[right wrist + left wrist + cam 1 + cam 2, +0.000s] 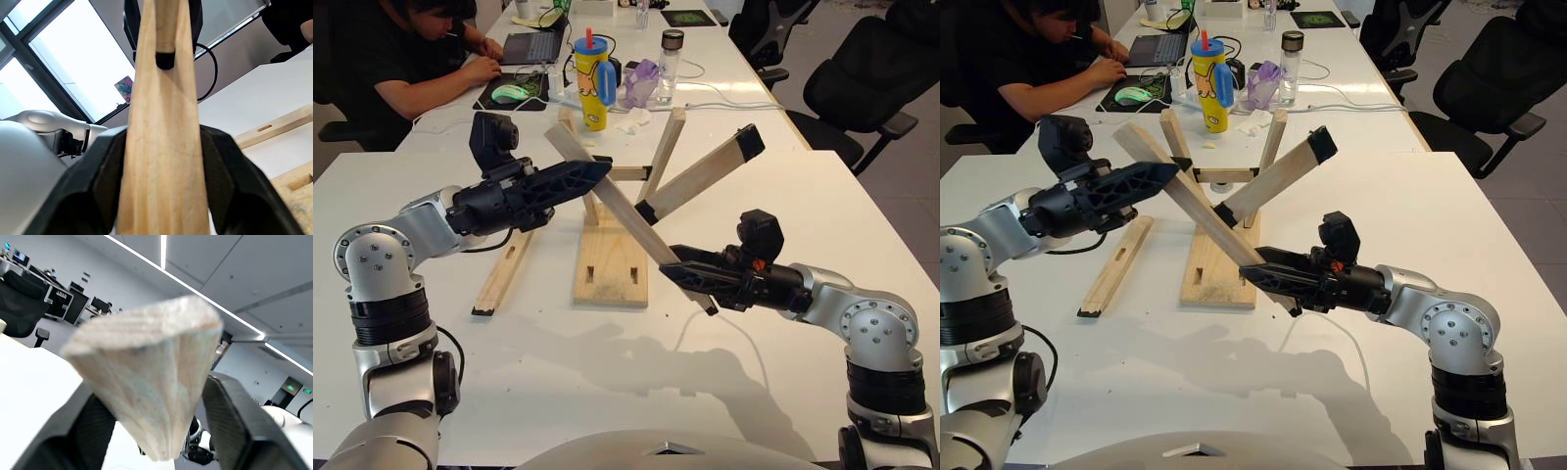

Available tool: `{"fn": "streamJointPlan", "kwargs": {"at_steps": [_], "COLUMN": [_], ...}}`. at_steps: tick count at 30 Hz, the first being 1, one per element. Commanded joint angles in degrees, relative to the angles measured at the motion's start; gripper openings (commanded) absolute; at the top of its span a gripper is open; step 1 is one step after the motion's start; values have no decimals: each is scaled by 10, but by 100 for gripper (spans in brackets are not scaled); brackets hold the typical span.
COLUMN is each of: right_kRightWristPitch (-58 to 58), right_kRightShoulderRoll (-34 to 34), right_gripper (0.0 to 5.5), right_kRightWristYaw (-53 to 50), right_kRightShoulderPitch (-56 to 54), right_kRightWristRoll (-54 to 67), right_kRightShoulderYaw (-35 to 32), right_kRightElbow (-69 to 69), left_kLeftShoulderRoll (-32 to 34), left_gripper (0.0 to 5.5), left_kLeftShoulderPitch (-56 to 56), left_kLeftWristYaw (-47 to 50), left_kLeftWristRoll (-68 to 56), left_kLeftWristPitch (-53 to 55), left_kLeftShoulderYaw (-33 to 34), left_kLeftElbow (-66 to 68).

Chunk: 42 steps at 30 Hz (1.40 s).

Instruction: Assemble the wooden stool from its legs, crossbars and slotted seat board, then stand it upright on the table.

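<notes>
A pale wooden leg with a crossbar (628, 173) hangs tilted above the table. The leg (628, 217) slants from upper left down to lower right. My left gripper (595, 174) is shut on that leg's upper end, whose wood (151, 382) sits between the fingers. My right gripper (674, 269) is shut on the same leg low down, the wood (164, 122) pinched between its fingers. The slotted seat board (607, 264) lies flat under the leg. One loose leg (504, 272) lies on the table to its left.
On the far table stand a yellow cup (592, 83) and a bottle (669, 61), close behind the legs. A person works at a laptop (533, 44) at the far left. Office chairs (871, 78) stand to the right. Bare white tabletop (607, 372) lies in front.
</notes>
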Motion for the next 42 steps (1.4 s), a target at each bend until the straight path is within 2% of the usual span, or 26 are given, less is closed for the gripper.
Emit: {"fn": "streamJointPlan", "kwargs": {"at_steps": [1, 7, 8, 11, 13, 16, 20, 24, 27, 32, 38, 42], "right_kRightWristPitch": [-9, -23, -22, -26, -50, -140, -343, -462, -499, -524, -531, -518], "right_kRightShoulderRoll": [-12, -10, -6, -12, -24, -45, -47, -28, -21, -27, -59, -56], "right_gripper": [205, 205, 242, 281, 313, 366, 368, 368, 368, 368, 368, 368], "right_kRightWristYaw": [11, 5, -3, -12, -16, -15, -29, -46, -58, -86, -60, -45], "right_kRightShoulderPitch": [-5, -16, -19, -11, 1, 4, -14, -25, -29, -48, -51, -45], "right_kRightWristRoll": [-6, -24, -26, -58, -120, -277, -534, -670, -720, -769, -779, -762], "right_kRightShoulderYaw": [6, 7, 6, 22, 56, 146, 292, 363, 373, 337, 301, 281], "right_kRightElbow": [-2, 11, 22, 33, 22, 22, 83, 136, 170, 224, 248, 241], "left_kLeftShoulderRoll": [39, 79, 86, 118, 137, 175, 208, 210, 205, 200, 190, 179], "left_gripper": [205, 203, 203, 202, 202, 202, 202, 202, 202, 202, 202, 202], "left_kLeftShoulderPitch": [24, 46, 52, 72, 79, 76, 43, 14, 11, 31, 52, 58], "left_kLeftWristYaw": [-27, -68, -75, -106, -127, -161, -197, -213, -219, -223, -216, -206], "left_kLeftWristRoll": [9, 49, 59, 97, 117, 159, 211, 227, 236, 246, 257, 284], "left_kLeftWristPitch": [12, 2, -3, -20, -29, -51, -92, -112, -115, -120, -130, -154], "left_kLeftShoulderYaw": [-6, -16, -14, -4, 5, 16, 19, 17, 15, 17, 16, 4], "left_kLeftElbow": [-16, -12, -7, 20, 40, 81, 129, 143, 140, 124, 97, 85]}}
